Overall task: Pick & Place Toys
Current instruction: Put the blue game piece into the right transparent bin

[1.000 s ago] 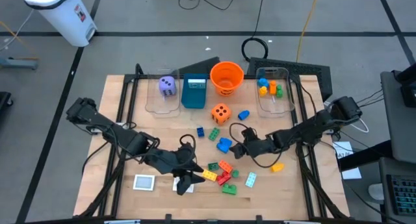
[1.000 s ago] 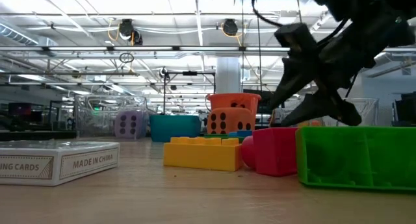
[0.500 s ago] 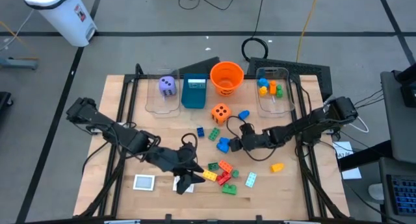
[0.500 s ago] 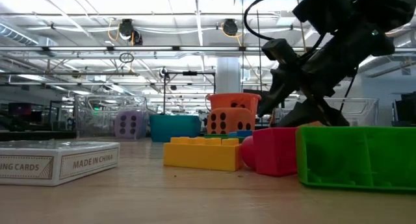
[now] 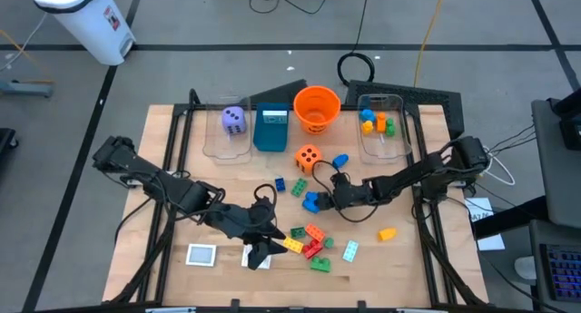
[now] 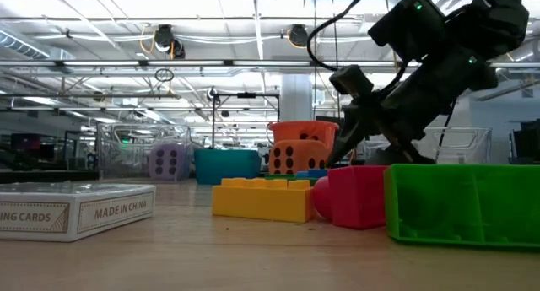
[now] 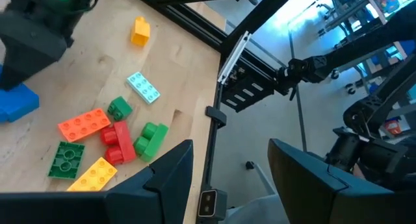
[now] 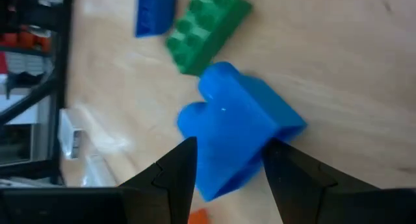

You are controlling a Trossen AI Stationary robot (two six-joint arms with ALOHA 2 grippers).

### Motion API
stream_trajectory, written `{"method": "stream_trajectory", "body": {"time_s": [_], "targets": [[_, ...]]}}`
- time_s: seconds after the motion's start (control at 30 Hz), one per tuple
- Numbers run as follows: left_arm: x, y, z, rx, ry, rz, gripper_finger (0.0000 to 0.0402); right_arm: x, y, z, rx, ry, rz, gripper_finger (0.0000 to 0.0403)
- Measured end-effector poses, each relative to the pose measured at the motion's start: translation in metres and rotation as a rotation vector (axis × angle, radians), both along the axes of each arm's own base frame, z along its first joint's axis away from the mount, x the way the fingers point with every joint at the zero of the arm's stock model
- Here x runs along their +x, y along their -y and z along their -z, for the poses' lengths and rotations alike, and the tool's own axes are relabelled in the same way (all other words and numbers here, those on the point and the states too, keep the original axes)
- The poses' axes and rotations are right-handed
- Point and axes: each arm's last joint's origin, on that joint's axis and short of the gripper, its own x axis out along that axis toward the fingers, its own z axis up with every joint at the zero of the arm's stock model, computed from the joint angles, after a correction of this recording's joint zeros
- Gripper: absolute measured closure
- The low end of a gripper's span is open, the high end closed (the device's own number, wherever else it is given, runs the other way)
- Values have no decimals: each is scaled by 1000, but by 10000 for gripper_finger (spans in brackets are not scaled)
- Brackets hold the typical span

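The wooden table [image 5: 172, 141] carries everything. Along its far edge stand a clear bin [image 5: 227, 139] holding the purple die [image 5: 233, 119], a teal box [image 5: 270, 129], an orange bucket [image 5: 316, 108] and a second clear bin [image 5: 381, 136] with several coloured bricks inside.

The left arm reaches from the left edge toward the near edge. Its left gripper [image 5: 258, 251] hangs high over a white card [image 5: 257, 259] near the middle of the near edge, the two fingers [image 7: 170, 180] standing apart with nothing between them. The right arm stretches in from the right edge to the table's centre, where the right gripper [image 5: 325, 200] has its fingers [image 8: 177, 175] spread on either side of a large blue brick [image 8: 237, 130]; whether they press it I cannot tell.

The orange die [image 5: 309, 158] sits just in front of the bucket, a small blue brick [image 5: 340, 160] beside it. A boxed card deck [image 5: 201, 255] lies near the near-left corner.

Just beside the left gripper, toward the near edge, lies a cluster of bricks: orange [image 7: 84, 124], red [image 7: 119, 142], yellow [image 7: 91, 177], green [image 7: 67, 159] and a light teal one [image 7: 143, 88]. A lone yellow brick [image 5: 388, 233] lies toward the right edge, and a green brick [image 8: 208, 29] with a blue brick [image 8: 155, 11] lies just beyond the large blue one.
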Motion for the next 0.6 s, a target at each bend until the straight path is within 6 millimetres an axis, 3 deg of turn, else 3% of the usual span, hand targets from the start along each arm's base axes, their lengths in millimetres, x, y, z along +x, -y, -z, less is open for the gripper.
{"method": "stream_trajectory", "body": {"time_s": [0.43, 0.6], "targets": [[0, 1, 0, -14, -6, 22, 192, 12, 0, 7, 3, 113, 65, 235], [0, 1, 0, -10, -7, 23, 192, 13, 1, 5, -10, 145, 84, 258]]}}
